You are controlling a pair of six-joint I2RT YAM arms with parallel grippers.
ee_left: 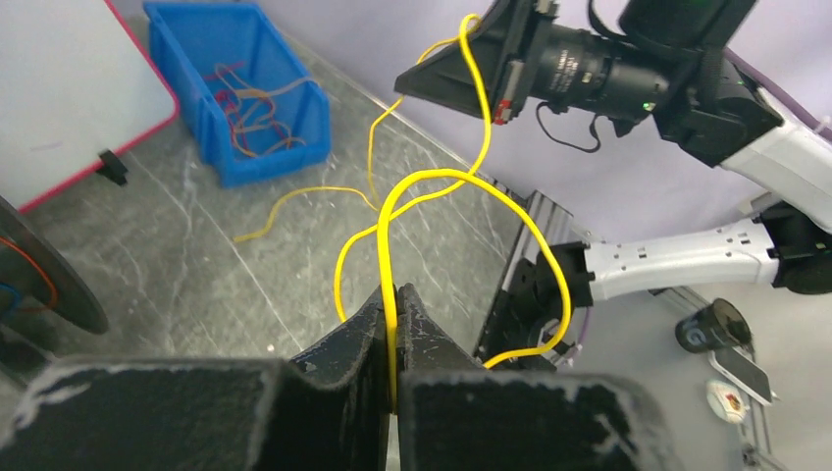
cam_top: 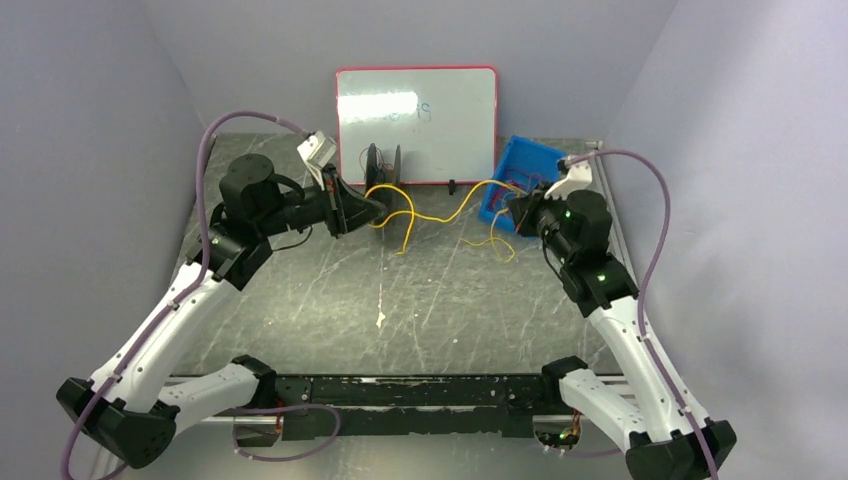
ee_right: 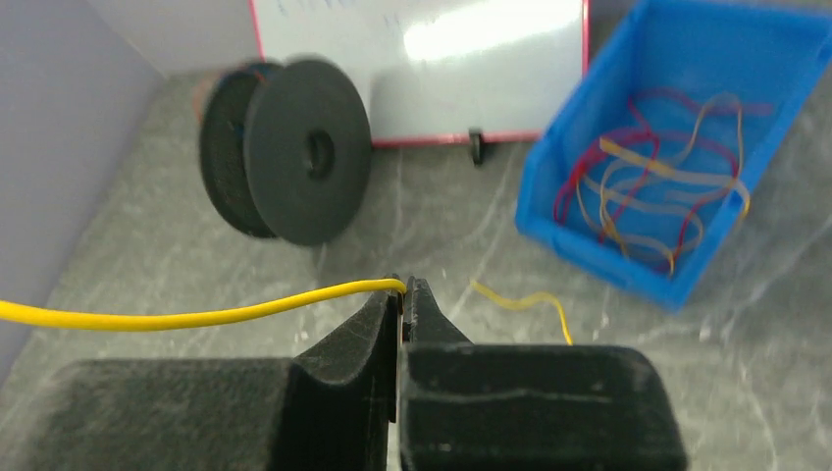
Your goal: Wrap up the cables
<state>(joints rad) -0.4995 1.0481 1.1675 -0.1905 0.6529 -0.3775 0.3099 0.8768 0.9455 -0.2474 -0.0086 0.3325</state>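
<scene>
A thin yellow cable (cam_top: 440, 216) runs across the back of the table between my two grippers, with loops hanging toward the table. My left gripper (cam_top: 378, 207) is shut on it; in the left wrist view the cable (ee_left: 390, 255) rises from between the closed fingers (ee_left: 394, 304) and loops toward the right arm. My right gripper (cam_top: 512, 212) is shut on the cable's other part; in the right wrist view the cable (ee_right: 196, 316) leaves the fingertips (ee_right: 400, 290) to the left. A black spool (cam_top: 382, 167) stands behind the left gripper, also in the right wrist view (ee_right: 294, 147).
A blue bin (cam_top: 520, 180) with several loose red, orange and yellow cables (ee_right: 657, 186) sits at the back right. A whiteboard (cam_top: 416, 124) leans on the back wall. The yellow cable's free end hangs from my right gripper before the bin.
</scene>
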